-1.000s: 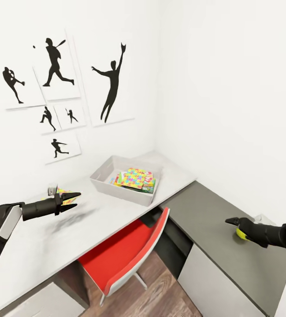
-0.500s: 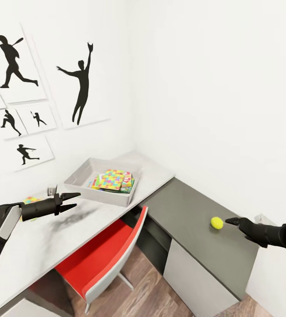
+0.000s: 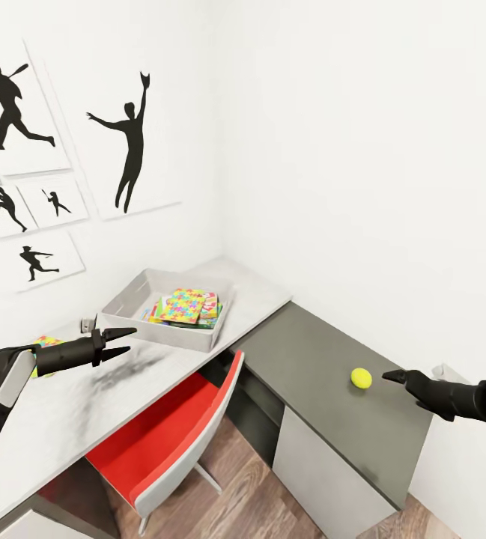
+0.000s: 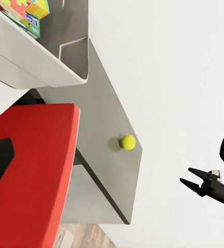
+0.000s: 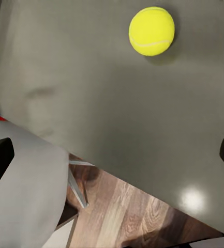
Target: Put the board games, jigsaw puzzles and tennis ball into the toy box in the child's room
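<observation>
Just then your right end effector [image 3: 387, 376] hovered over the dark grey section of the table [image 3: 325, 374], its fingers spread wide and holding nothing. The tennis ball [image 3: 361, 378] sat loose on that dark top, just beside the fingertips and not touching them; from the right wrist camera you saw the ball [image 5: 151, 31] resting on the grey surface with a soft shadow under it. Your left end effector [image 3: 126, 340] hung above the pale grey top, fingers spread apart and empty. Behind its arm, a multicoloured jigsaw puzzle [image 3: 46, 343] lay flat on the pale top, partly hidden. Farther along, near the corner of the room, the toy box [image 3: 123, 307] stood on the pale top with another puzzle square [image 3: 183, 305] lying uppermost on printed game boxes inside it. A red chair [image 3: 160, 442] was tucked under the table between your two arms.
</observation>
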### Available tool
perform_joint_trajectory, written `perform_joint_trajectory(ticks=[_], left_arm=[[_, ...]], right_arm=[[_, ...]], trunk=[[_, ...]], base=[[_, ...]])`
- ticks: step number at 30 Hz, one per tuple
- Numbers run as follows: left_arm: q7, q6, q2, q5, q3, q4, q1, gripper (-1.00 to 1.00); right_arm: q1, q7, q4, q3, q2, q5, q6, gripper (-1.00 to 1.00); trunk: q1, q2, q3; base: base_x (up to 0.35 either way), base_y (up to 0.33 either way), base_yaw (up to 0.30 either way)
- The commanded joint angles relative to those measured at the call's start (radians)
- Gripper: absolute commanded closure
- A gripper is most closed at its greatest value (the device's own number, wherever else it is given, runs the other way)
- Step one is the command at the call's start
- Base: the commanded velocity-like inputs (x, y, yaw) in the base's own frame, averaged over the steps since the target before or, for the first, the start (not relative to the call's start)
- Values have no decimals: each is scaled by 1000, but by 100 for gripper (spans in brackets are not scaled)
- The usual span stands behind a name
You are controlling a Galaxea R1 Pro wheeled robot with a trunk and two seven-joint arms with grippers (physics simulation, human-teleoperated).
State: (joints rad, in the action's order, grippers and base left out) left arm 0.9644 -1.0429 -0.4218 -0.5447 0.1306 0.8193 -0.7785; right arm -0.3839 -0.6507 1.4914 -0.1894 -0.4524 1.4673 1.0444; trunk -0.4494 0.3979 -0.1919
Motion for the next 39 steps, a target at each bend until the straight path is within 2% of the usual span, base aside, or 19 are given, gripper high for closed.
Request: perform_joint_trajectory(ticks=[1,18,29,39], left_arm=[[5,-3,0,3,1,0,-1,-100],[45,5,0,6,2,0,2,-100],[46,6,0,6,2,0,2,-100],[47,7,0,6,3,0,3,-100]], right_arm=[[-1,-10,1,-1,0,10,3,-100],[-1,-10,3,3,1,10,3,-100],[-1,-10,3,4,1,10,3,-100],[-1,-10,3,4,1,10,3,-100]], trunk=[[-1,2,-2],[-1,2,-2],[-1,2,4],[-1,2,5]], base=[[0,-4,0],[32,-97,0],[188,42,-124],[141,32,-23]])
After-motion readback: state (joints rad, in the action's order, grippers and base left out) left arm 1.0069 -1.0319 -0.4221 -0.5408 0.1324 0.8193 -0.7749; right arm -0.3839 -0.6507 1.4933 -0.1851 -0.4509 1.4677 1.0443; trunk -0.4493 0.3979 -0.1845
